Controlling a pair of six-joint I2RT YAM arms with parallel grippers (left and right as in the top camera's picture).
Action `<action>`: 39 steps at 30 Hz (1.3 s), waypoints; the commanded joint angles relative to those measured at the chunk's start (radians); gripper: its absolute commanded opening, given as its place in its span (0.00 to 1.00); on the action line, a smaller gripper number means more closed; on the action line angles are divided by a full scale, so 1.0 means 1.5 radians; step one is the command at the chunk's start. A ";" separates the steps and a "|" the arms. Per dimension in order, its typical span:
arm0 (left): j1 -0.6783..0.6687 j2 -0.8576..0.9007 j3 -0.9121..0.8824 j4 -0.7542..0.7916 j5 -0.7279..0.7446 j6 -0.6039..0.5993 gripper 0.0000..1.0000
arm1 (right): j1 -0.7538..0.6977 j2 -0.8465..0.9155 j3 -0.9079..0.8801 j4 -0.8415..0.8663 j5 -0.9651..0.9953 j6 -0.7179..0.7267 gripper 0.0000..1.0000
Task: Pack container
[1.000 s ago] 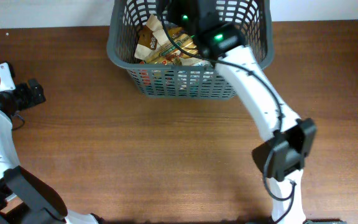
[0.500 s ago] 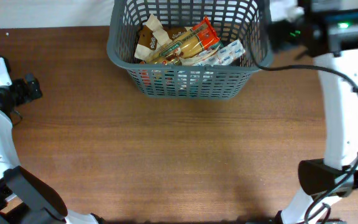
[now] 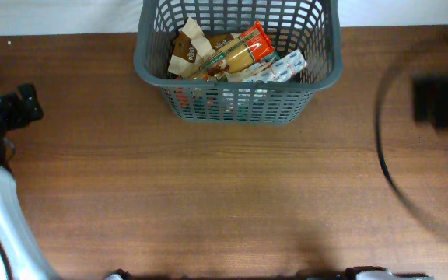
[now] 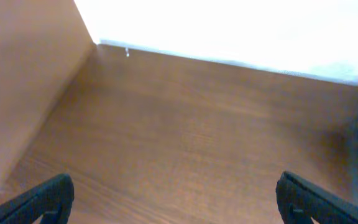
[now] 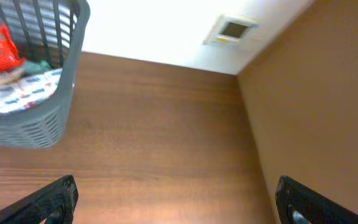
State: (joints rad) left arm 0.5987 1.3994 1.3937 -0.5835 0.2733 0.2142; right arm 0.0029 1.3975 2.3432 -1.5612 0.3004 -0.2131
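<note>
The dark grey lattice basket (image 3: 237,74) stands at the back middle of the table and holds several snack packets, among them a red-topped packet (image 3: 246,48). Its right wall also shows in the right wrist view (image 5: 36,118). My left gripper (image 4: 176,199) is open and empty over bare wood at the far left; it shows in the overhead view (image 3: 23,105). My right gripper (image 5: 176,199) is open and empty over bare wood right of the basket; the right arm is a blur at the right edge of the overhead view (image 3: 442,101).
The table's back edge meets a white wall (image 4: 229,31). A wall socket (image 5: 232,29) sits on the wall behind the right side. A black cable (image 3: 387,167) arcs over the right of the table.
My right arm has swung out of the basket and far to the right and up, leaving the packets inside. My left arm has drawn back slightly to the left.
</note>
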 commanded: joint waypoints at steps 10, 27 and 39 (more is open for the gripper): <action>-0.094 -0.145 0.010 -0.120 -0.045 0.067 0.99 | -0.002 -0.346 -0.339 -0.059 0.069 0.154 0.99; -0.288 -0.533 -0.221 -0.258 -0.127 0.120 0.99 | 0.050 -0.760 -0.684 -0.075 0.049 0.182 0.99; -0.333 -0.737 -0.450 -0.116 -0.187 0.117 0.99 | 0.050 -0.829 -0.733 0.072 0.020 0.182 0.99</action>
State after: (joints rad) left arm 0.1036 0.3016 0.7704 -0.8223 0.0322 0.3820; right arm 0.0711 0.1513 1.3003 -1.5703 0.3676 0.0509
